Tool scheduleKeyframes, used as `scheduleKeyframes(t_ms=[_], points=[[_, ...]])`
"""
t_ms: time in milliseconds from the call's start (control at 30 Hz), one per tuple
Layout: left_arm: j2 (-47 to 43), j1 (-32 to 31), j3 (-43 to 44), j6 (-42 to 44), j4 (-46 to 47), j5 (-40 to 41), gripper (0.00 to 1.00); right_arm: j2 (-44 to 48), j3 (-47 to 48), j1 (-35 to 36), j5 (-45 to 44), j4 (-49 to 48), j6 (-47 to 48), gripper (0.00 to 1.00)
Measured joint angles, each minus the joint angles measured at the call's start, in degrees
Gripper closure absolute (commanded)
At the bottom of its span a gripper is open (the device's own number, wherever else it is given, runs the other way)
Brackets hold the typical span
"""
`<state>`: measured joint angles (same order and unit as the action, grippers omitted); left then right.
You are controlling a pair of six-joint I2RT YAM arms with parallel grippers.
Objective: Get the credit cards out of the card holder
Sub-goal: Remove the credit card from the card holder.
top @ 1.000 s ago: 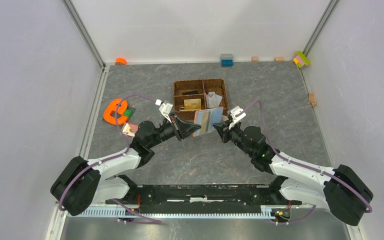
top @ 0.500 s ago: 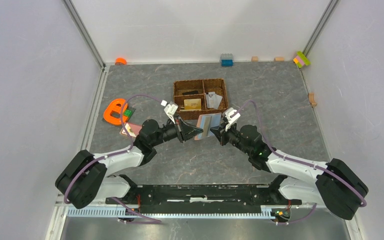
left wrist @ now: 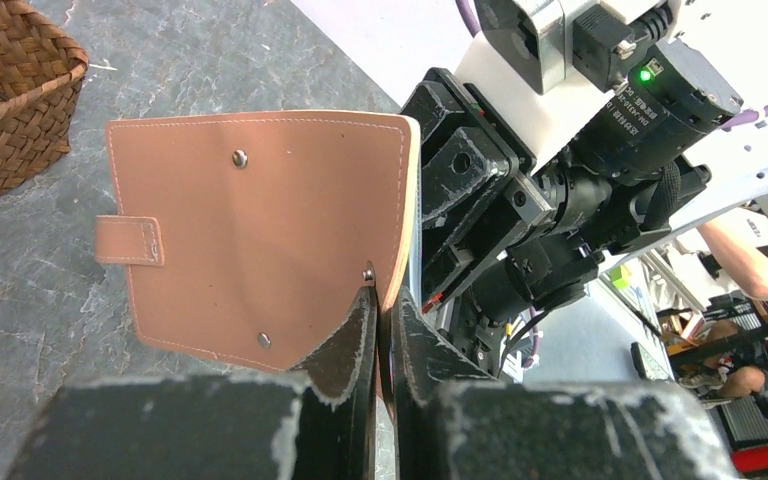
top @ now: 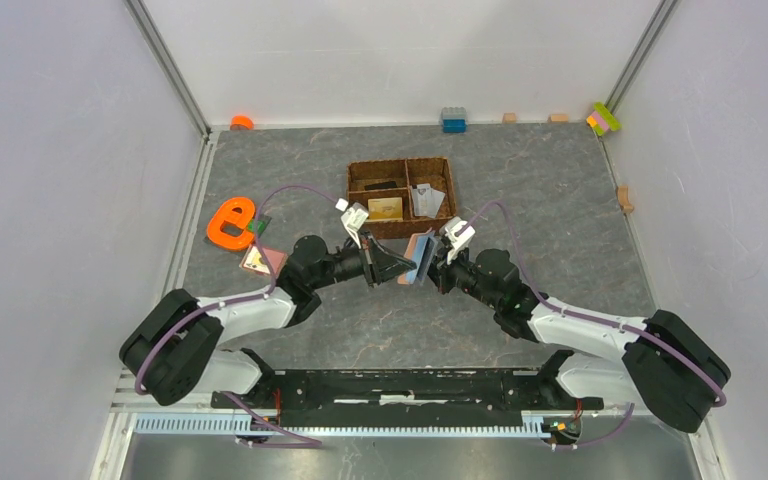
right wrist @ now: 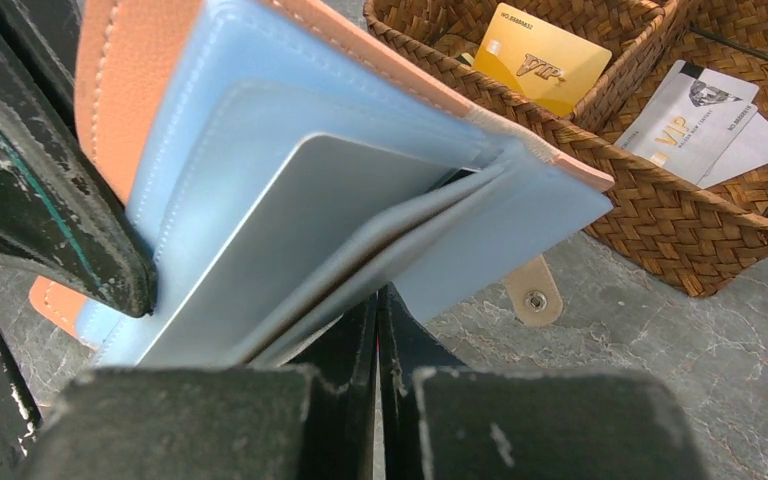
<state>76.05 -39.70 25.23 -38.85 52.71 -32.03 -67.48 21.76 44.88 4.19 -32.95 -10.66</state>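
Card holder (left wrist: 250,220) clamped in both arms' jaws

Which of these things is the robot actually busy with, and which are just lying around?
In the job:
- card holder, pinched by the left hand
- grey card inside it
- right hand at its pockets
- gold card in the basket

Lying about:
- orange piece
- blue block
- coloured blocks
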Motion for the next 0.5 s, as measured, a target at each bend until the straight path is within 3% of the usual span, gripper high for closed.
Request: scheduleKeyframes(t_ms=[233,367,500], points=[[-0.6,-0.3,0.2,0.0,-0.9,2.2,0.98,0.8,0.0,0.0,0.1,0.7,0.0,0.95],[-3.5,-0.3,0.2,0.3,-3.6,5.8,0.86,2.9,0.0,0.0,-0.1,0.9,0.1,0.95],[-4.8,-0.3,0.2,0.9,-4.4,6.5,0.86,4.6,0.0,0.0,0.5,0.4,0.2,0.95]])
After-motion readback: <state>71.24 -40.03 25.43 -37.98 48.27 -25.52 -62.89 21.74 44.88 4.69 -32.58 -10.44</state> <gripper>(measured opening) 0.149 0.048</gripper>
